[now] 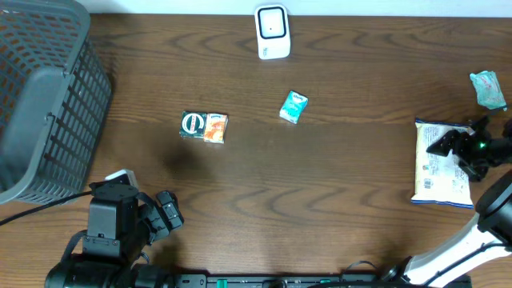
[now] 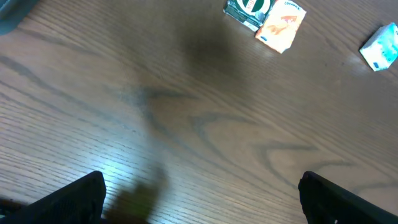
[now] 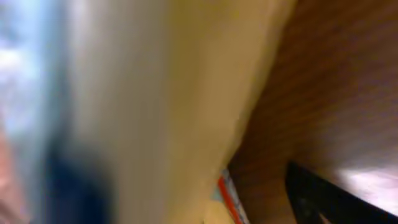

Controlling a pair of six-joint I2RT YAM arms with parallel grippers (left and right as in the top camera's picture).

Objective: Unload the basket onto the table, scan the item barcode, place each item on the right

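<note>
white packet (image 1: 438,180): fills the right wrist view as a close blur; lies flat at the right edge of the surface (image 1: 336,200).
right jaws: down over the middle of the white packet; cannot tell if they grip it.
left jaws: wide apart, nothing between them, high over bare wood at the front left.
scanner (image 1: 272,32): stands at the back middle, well apart from the white packet.

White packet (image 3: 168,93) a close blur in right wrist view, grey basket (image 1: 80,104) cut by edge
</note>
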